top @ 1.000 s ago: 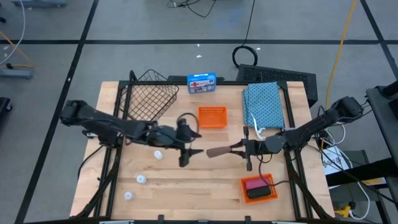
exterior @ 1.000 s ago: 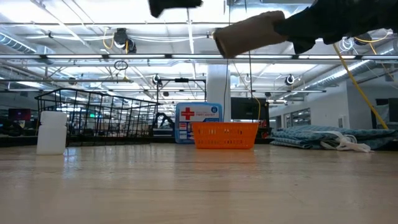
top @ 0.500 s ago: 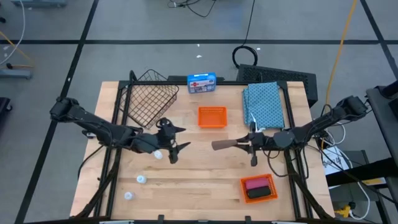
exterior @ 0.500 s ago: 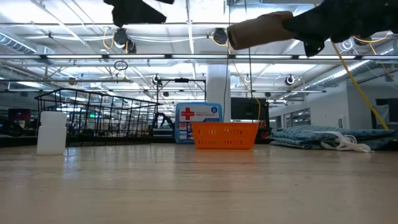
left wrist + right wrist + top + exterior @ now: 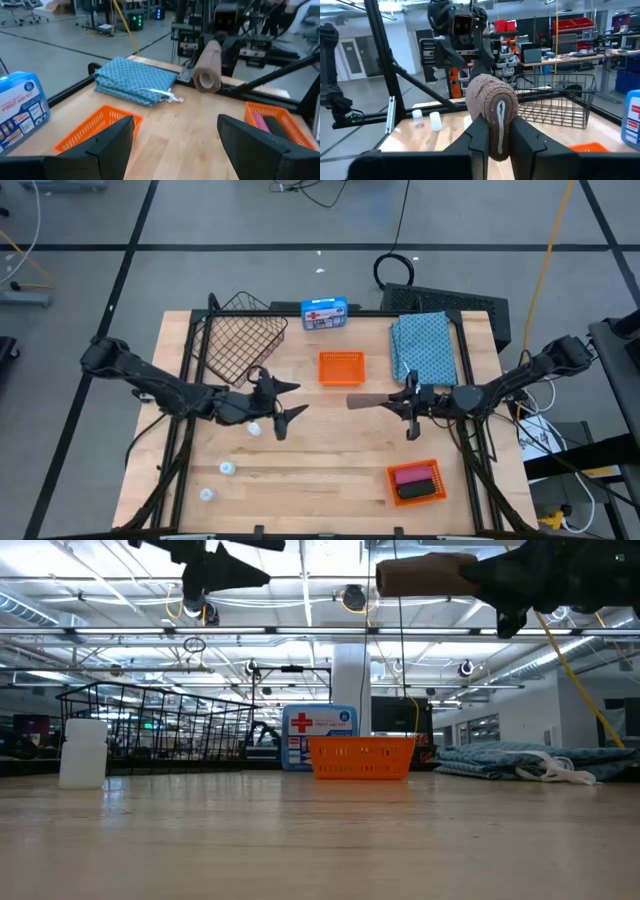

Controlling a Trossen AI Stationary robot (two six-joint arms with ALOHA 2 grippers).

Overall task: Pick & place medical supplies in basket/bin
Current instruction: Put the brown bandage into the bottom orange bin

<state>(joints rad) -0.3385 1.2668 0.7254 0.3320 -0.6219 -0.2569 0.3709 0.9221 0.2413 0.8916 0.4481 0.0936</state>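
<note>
Your right gripper (image 5: 408,403) is clamped on the brown roll (image 5: 370,401), holding it level up in the air over the middle of the table (image 5: 330,460), just in front of the small orange tray (image 5: 341,368). Your left gripper (image 5: 282,399) hangs wide open with nothing in it, above a white vial (image 5: 255,428) near the wire basket (image 5: 236,340). The teal cloth (image 5: 424,348) sits folded at the far right, and the pink and black rolls (image 5: 411,482) lie in the near tray.
</note>
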